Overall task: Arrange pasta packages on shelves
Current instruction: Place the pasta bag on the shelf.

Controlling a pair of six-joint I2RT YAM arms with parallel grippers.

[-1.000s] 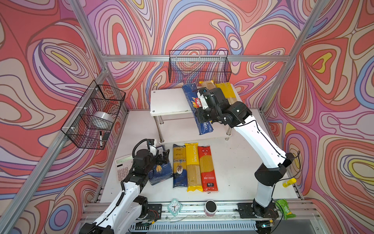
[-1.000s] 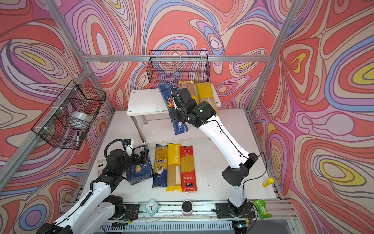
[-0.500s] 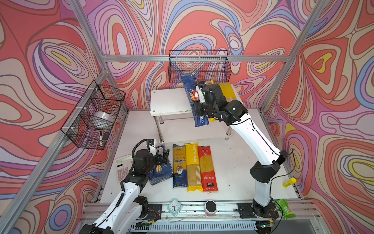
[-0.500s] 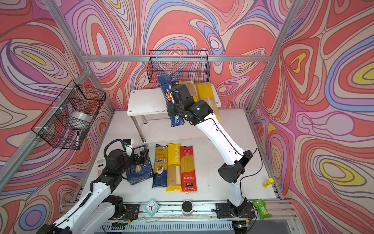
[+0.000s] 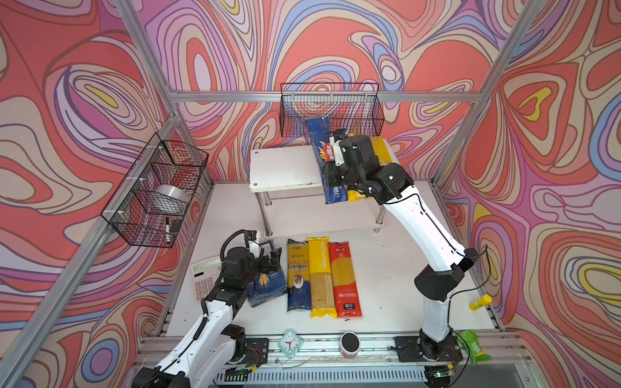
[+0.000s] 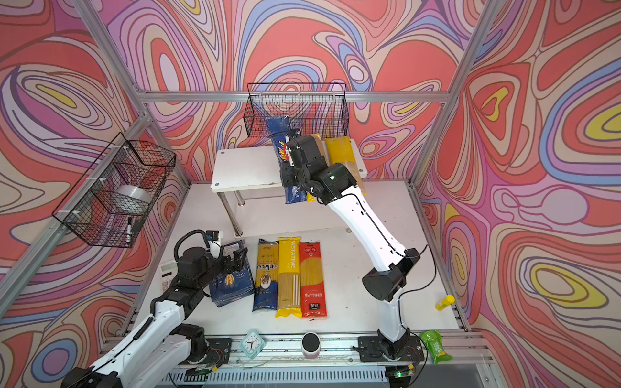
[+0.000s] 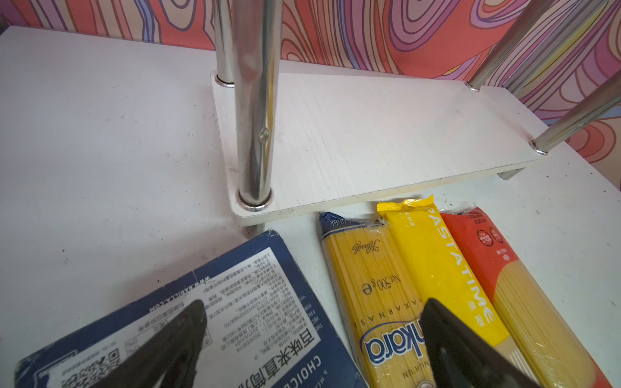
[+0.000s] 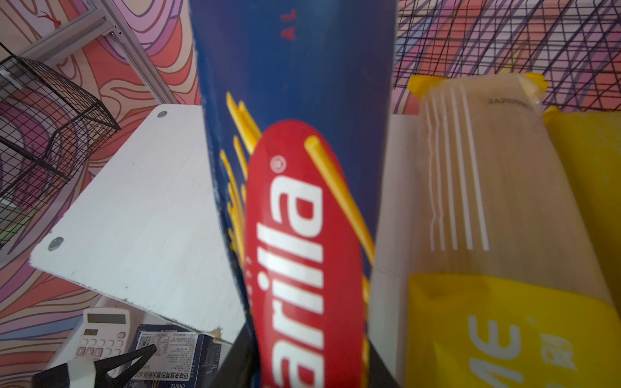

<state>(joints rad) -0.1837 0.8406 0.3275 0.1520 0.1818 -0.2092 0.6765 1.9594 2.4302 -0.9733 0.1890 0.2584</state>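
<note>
Over the top board of the rack (image 5: 285, 168), just beside the yellow bags (image 5: 381, 151) lying there, the long Barilla box (image 5: 317, 132) hangs tilted, pinched in the right end effector (image 5: 331, 161), so I'd say it's mid-placing and next needs lowering flat and releasing; the left end effector (image 5: 270, 258) hovers spread.

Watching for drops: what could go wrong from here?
The long blue Barilla box, held tilted by the right pincer, has its upper end near the black wire basket and might snag. Its lower end overhangs the front edge of the white top shelf board; released, it could slide off.
</note>
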